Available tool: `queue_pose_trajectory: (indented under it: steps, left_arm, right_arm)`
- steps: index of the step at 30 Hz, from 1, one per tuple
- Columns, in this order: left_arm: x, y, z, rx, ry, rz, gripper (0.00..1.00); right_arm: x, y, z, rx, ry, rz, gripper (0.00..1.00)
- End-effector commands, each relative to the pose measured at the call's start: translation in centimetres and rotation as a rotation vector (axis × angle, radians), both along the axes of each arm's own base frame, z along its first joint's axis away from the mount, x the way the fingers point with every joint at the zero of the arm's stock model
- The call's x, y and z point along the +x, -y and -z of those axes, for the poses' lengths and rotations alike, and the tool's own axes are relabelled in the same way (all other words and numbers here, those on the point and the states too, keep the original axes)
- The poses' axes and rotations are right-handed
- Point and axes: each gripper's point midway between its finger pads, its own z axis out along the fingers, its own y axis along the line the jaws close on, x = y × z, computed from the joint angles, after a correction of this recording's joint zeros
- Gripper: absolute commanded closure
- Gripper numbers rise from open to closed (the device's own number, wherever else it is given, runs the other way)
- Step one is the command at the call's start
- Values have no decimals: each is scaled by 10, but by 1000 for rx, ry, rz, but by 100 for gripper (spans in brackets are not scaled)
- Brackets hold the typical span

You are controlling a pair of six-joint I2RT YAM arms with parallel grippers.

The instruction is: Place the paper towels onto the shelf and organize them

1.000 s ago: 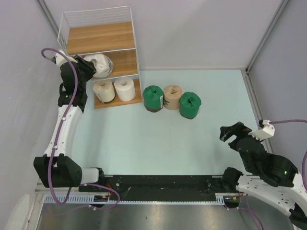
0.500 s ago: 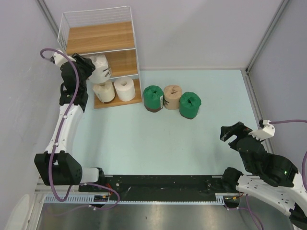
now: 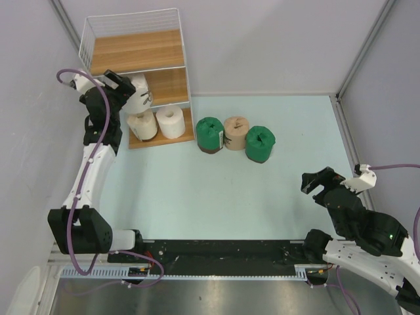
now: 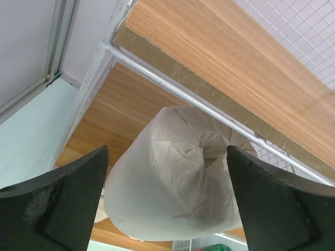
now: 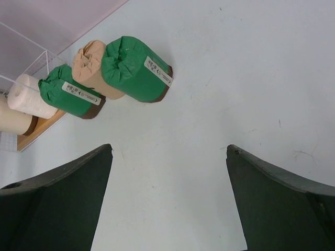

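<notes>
The shelf (image 3: 138, 52) stands at the back left. A cream-white paper towel roll (image 3: 139, 92) lies on its middle board (image 4: 115, 115). My left gripper (image 3: 123, 90) is open around that roll (image 4: 172, 178), with a gap showing at the left finger (image 4: 78, 193). Two more cream rolls (image 3: 142, 124) (image 3: 171, 121) stand on the bottom board. On the table to the right of the shelf sit a green roll (image 3: 210, 134), a tan roll (image 3: 236, 133) and a second green roll (image 3: 260, 144). My right gripper (image 3: 318, 182) hangs open and empty over the table at the right.
White walls close in the table on the left, back and right. The shelf's top board (image 4: 235, 63) and wire rail hang just above the left gripper (image 4: 167, 151). In the right wrist view the three loose rolls (image 5: 137, 69) lie far ahead of the open right gripper (image 5: 170, 149).
My left gripper has opened wide and let go of the cream-white roll on the middle board. The right arm has not moved.
</notes>
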Motion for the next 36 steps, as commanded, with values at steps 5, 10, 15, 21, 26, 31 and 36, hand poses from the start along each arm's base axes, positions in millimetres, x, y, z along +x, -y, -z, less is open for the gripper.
queue_pose_trajectory:
  steps: [5, 10, 15, 21, 26, 31, 36]
  left_arm:
    - [-7, 5, -19, -63, 123, 22, 0]
    - [-15, 8, -27, -79, 159, 40, 0]
    - [-24, 10, -39, -77, 189, 48, 0]
    - [-29, 11, -50, -84, 214, 57, 0]
    - [-40, 13, -53, -86, 218, 65, 0]
    - [-61, 17, -39, -96, 192, 81, 0]
    - [-80, 22, -13, -127, 166, 101, 5]
  right_arm:
    - [1, 4, -3, -2, 18, 22, 5]
    - [1, 4, -2, 0, 15, 23, 5]
    - [1, 3, -1, -6, 11, 22, 5]
    - [1, 2, 0, -5, 9, 16, 5]
    - [0, 3, 0, -3, 12, 18, 5]
    - [0, 3, -1, 3, 16, 14, 5]
    - [-1, 4, -2, 9, 23, 7, 6]
